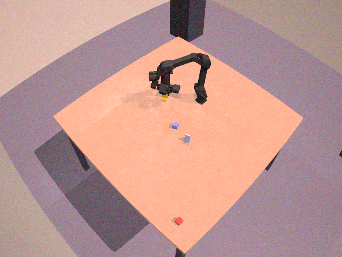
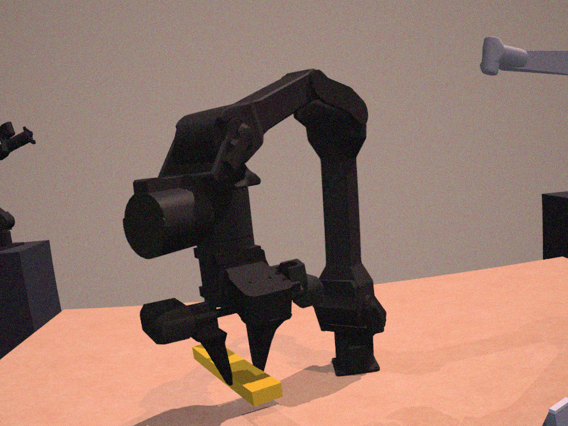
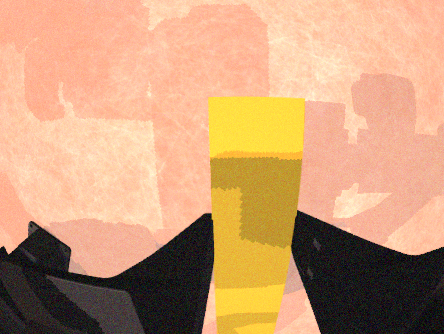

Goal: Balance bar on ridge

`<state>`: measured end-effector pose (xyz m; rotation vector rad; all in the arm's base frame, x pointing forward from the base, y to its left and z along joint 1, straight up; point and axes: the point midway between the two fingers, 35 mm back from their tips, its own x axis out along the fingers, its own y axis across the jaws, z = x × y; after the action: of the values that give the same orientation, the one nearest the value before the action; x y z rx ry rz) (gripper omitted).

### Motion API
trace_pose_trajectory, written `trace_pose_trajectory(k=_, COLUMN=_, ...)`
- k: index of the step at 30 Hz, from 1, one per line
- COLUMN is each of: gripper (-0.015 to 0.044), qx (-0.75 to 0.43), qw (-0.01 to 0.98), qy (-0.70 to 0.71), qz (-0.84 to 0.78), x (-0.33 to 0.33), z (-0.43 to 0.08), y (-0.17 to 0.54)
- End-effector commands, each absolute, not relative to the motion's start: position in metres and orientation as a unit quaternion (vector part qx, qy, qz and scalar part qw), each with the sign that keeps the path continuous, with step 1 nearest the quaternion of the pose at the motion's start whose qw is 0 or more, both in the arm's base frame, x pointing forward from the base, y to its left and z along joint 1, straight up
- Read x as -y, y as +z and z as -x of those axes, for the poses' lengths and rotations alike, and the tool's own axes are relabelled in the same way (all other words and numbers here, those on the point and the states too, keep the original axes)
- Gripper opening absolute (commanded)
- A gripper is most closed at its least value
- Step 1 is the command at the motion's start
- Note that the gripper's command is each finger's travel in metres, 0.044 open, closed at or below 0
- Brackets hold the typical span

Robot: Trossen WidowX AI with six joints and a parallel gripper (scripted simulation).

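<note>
One yellow bar is clamped across its width between the gripper's two dark fingers, gripped near mid-length and held clear of the table with its shadow beneath; in the exterior view its near end points toward 4 o'clock. In the top view the bar sits just beside the arm's base, at about 9 o'clock from it. A lilac cube and, just beside it at 5 o'clock, the grey ridge stand well apart from the bar. A red cube lies near the table's 6 o'clock corner.
</note>
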<state>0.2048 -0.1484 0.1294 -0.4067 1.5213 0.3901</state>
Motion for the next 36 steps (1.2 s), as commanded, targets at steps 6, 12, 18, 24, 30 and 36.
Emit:
trace_pose_trajectory(k=6, gripper=0.0000, qx=-0.678, qw=0.690, qy=0.172, qz=0.186, x=0.147, z=-0.202, y=0.154)
trace_pose_trajectory(k=12, gripper=0.0000, qx=-0.678, qw=0.690, qy=0.172, qz=0.185, x=0.143, z=-0.207, y=0.159)
trace_pose_trajectory(k=18, gripper=0.0000, qx=-0.678, qw=0.691, qy=0.170, qz=0.184, x=0.134, z=-0.222, y=0.161)
trace_pose_trajectory(k=24, gripper=0.0000, qx=-0.678, qw=0.692, qy=0.169, qz=0.182, x=0.125, z=-0.237, y=0.163)
trace_pose_trajectory(k=30, gripper=0.0000, qx=-0.677, qw=0.693, qy=0.168, qz=0.180, x=0.114, z=-0.251, y=0.165)
trace_pose_trajectory(k=36, gripper=0.0000, qx=-0.677, qw=0.694, qy=0.167, qz=0.179, x=0.101, z=-0.264, y=0.166)
